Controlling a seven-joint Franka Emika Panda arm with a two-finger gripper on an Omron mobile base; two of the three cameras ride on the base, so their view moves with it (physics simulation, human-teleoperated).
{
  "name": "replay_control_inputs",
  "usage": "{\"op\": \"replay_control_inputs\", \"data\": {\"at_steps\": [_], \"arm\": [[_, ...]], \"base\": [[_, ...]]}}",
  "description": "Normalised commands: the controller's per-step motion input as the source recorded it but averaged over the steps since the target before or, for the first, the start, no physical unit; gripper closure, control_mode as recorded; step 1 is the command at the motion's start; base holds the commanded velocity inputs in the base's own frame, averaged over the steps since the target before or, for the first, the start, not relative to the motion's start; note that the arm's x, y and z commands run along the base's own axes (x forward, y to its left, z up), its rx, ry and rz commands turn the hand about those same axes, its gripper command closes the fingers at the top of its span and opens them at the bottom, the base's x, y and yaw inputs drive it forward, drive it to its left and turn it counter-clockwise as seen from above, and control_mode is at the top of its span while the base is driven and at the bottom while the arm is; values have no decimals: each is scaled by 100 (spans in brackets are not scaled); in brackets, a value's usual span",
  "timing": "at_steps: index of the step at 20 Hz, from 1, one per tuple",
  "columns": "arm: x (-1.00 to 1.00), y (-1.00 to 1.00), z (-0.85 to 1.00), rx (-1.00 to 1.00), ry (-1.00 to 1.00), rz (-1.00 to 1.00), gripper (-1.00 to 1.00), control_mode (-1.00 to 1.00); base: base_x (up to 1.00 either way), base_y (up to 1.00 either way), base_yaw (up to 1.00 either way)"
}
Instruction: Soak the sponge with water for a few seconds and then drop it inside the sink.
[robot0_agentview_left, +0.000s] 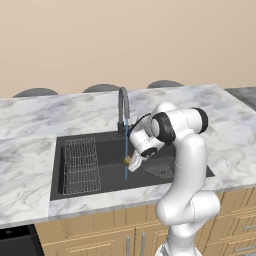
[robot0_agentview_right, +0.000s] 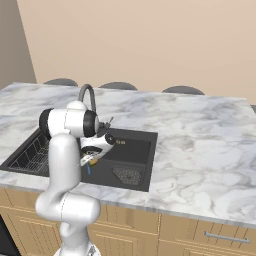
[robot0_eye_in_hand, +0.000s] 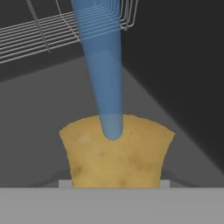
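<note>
The mustard-yellow sponge (robot0_eye_in_hand: 116, 155) is held between my fingers, and the blue water (robot0_eye_in_hand: 105, 70) stream lands on its top edge. From the left base view the sponge (robot0_agentview_left: 127, 160) hangs over the black sink (robot0_agentview_left: 107, 142) right in the water (robot0_agentview_left: 126, 145) falling from the faucet. My gripper (robot0_agentview_left: 131, 161) is shut on it, angled down into the basin. In the right base view my gripper (robot0_agentview_right: 91, 160) holds the sponge (robot0_agentview_right: 93, 161) over the sink (robot0_agentview_right: 135, 150), with a short piece of water (robot0_agentview_right: 89, 170) below it.
A curved dark grey faucet (robot0_agentview_left: 122, 107) rises behind the basin. A wire rack (robot0_agentview_left: 80, 165) fills the sink's left part and a grey mesh drain (robot0_agentview_left: 160, 171) lies at its right. Marble countertop (robot0_agentview_left: 30, 160) surrounds the basin, with chair backs (robot0_agentview_left: 102, 88) beyond.
</note>
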Motion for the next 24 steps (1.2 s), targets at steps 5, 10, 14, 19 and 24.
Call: {"op": "replay_control_inputs", "data": {"at_steps": [5, 10, 14, 19, 24], "arm": [[0, 0, 0, 0, 0, 0, 100, -100], [0, 0, 0, 0, 0, 0, 100, -100], [-4, -9, 0, 0, 0, -1, 100, -100], [0, -32, 17, 0, 4, -18, 100, -100], [0, -54, 33, 0, 17, -24, 100, -100]], "base": [[0, 0, 0], [0, 0, 0], [0, 0, 0], [0, 0, 0], [0, 0, 0]]}}
